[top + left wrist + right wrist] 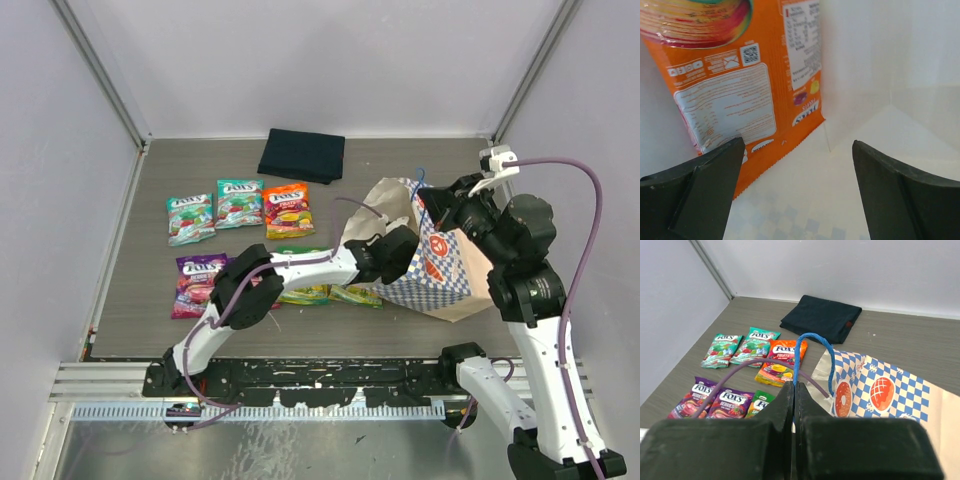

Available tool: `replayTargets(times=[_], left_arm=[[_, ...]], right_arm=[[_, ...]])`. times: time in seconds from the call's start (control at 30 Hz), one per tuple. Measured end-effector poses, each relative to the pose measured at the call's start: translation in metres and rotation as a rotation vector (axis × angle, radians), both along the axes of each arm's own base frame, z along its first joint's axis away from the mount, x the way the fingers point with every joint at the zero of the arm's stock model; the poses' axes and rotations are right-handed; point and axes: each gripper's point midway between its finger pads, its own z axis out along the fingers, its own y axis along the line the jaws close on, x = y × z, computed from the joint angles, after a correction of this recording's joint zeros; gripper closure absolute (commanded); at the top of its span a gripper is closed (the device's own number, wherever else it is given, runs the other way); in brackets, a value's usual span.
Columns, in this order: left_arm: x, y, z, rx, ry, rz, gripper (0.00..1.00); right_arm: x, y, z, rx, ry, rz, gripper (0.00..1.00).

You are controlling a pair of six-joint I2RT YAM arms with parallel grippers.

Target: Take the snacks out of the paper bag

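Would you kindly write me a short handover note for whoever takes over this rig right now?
Left gripper: jaws open, empty, inside the blue-and-white checkered paper bag, facing an orange glossy candy pouch.
Right gripper: shut on the bag's blue cord handle.
Done: other pouches, teal, orange, purple and green, lie on the grey table.
Left: grasp the orange pouch, lift it out.

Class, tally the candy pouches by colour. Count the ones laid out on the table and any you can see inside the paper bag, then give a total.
Teal pouches: 2
Orange pouches: 2, one of them inside the paper bag
Purple pouches: 2
Green pouches: 2, partly covered
Total: 8
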Motion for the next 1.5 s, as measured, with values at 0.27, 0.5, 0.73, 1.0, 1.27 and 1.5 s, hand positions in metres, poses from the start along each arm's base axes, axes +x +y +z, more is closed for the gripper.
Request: replayTargets(times=[0.27,0.5,0.73,1.0,1.27,1.5], left_arm=[[-0.006,-0.041,0.012,-0.171,0.03,-0.069,0.76],[-0.004,-0.043,0.012,-0.201,0.034,-0.126,1.0],[0.037,0.029,0.035,-0.138,-0.052,-0.067,1.0],[0.088,0.135,0.189,-0.217,-0.384,0.099,1.0],[0.074,0.134,0.198,-0.205,-0.422,0.044,0.88],[0.065,0.116,0.109,-0.082,-0.289,-0.017,0.86]], right_arm=[[0.002,0.006,0.001,0.031,-0.001,0.026,0.99],[0.004,-0.001,0.005,0.019,-0.025,-0.016,0.99],[0.004,-0.018,0.011,-0.013,-0.067,-0.106,0.99],[0.008,-0.031,0.01,-0.032,-0.074,-0.18,0.99],[0.025,-0.026,-0.007,-0.041,-0.01,-0.167,0.89],[0.035,-0.019,-0.065,-0.047,0.182,-0.15,0.04]])
